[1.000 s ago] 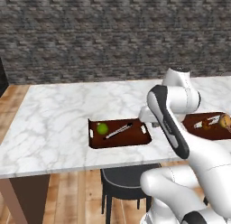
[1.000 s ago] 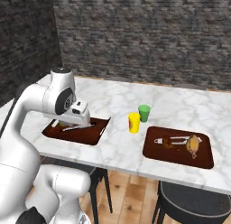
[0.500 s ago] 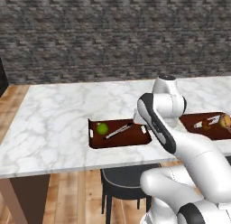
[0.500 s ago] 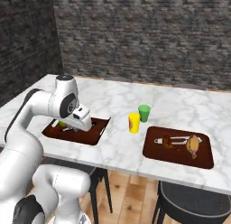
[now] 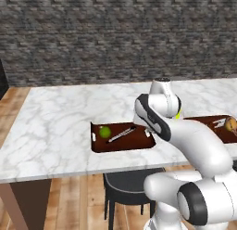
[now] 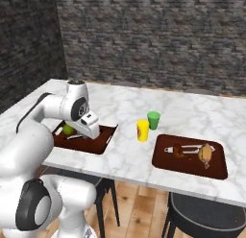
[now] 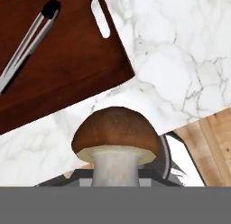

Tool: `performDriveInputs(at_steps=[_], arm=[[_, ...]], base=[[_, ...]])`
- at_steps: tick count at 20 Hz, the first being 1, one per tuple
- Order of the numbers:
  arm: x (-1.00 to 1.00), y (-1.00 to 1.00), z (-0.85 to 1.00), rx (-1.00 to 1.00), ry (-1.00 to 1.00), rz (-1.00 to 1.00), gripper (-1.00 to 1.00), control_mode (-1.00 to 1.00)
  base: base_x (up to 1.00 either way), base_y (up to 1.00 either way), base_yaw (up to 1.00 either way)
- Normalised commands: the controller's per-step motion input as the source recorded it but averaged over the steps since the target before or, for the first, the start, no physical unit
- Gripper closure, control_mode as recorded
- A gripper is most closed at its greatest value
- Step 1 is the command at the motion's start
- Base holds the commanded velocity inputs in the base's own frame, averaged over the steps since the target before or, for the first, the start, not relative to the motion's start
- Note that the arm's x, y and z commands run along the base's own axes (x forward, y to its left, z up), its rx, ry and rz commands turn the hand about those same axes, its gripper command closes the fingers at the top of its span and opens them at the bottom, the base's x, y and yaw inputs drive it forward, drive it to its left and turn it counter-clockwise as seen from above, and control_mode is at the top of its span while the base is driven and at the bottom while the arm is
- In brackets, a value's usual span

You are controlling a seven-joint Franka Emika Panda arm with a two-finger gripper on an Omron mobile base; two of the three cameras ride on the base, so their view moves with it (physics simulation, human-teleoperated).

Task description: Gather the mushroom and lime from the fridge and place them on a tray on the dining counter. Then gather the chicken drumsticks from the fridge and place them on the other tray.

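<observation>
Fig. legend, one moment, three views.

Hand view: mushroom (image 7: 115,137), brown cap up and pale stem down, sits at the bottom centre, where the tool's tips would rise. Tips themselves hidden behind it; the tool reads as clenched on the stem. Beyond the cap lie the marble table (image 7: 180,60) and the corner of a dark wood tray (image 7: 67,69) w/ a slot handle (image 7: 100,17). Metal tongs (image 7: 27,42) lie across that tray, upper left. Mushroom is seen against bare marble near the table edge, just beside the tray corner, not over the tray. Wood floor (image 7: 212,142) at lower right.

Left base view: arm (image 5: 162,118) is folded low over the right end of the near tray (image 5: 122,143). Lime (image 5: 105,131) rests in the tray's left part, tongs (image 5: 121,134) just beside it to the right, apart from it. Second tray (image 5: 208,124) farther right, w/ a drumstick (image 5: 231,125) on it, partly cut by the frame edge. Dark stool (image 5: 129,182) under the table.

Right base view: the wrist block (image 6: 89,126) hangs over the near tray (image 6: 98,147); lime (image 6: 68,129) partly behind the arm. Yellow cup (image 6: 142,130) and green cup (image 6: 153,120) stand near each other between the trays. Other tray (image 6: 185,167) holds a drumstick (image 6: 206,154), a small brown item and a utensil; too small to tell apart further.
</observation>
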Motion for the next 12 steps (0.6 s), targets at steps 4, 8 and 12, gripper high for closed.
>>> performDriveInputs(at_steps=[4,8,12], arm=[[0.27,0.03,-0.3,0.0,0.05,-0.11,1.0,-1.0],[0.28,0.06,-0.27,0.0,0.05,-0.1,1.0,-1.0],[0.33,0.08,-0.27,0.0,0.05,-0.09,1.0,-1.0]], base=[[0.0,0.0,0.0],[0.0,0.0,0.0],[0.0,0.0,0.0]])
